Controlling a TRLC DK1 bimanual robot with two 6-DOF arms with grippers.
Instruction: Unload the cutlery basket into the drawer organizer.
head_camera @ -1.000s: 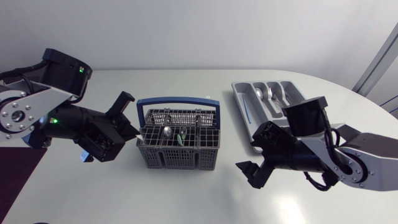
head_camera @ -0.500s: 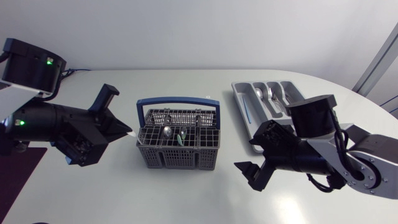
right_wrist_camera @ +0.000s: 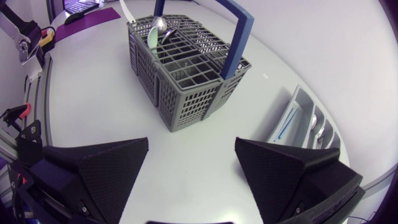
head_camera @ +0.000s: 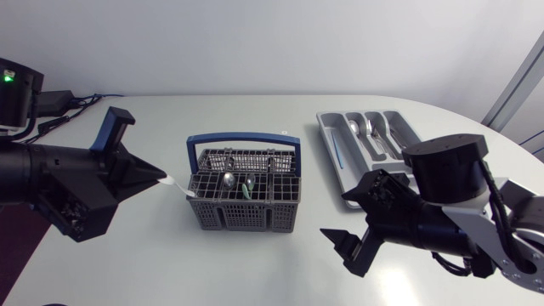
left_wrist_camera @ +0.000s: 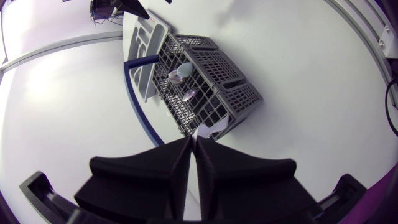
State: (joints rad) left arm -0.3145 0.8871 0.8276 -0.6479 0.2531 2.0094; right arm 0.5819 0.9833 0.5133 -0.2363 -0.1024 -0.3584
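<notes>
Cutlery basket point(head_camera: 242, 202), left hand point(head_camera: 161, 178) pinching white utensil point(head_camera: 178, 187) — mostly hidden, type unclear

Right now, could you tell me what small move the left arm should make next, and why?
Probably lift the left gripper a little higher: it is shut on a white utensil whose end is at the rim of the cutlery basket, and the drawer organizer lies beyond it.

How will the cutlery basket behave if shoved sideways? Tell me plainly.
The cutlery basket looks like stiff, light plastic mesh, so it would probably slide. Pushed high at its upright blue handle, it might tip.
</notes>
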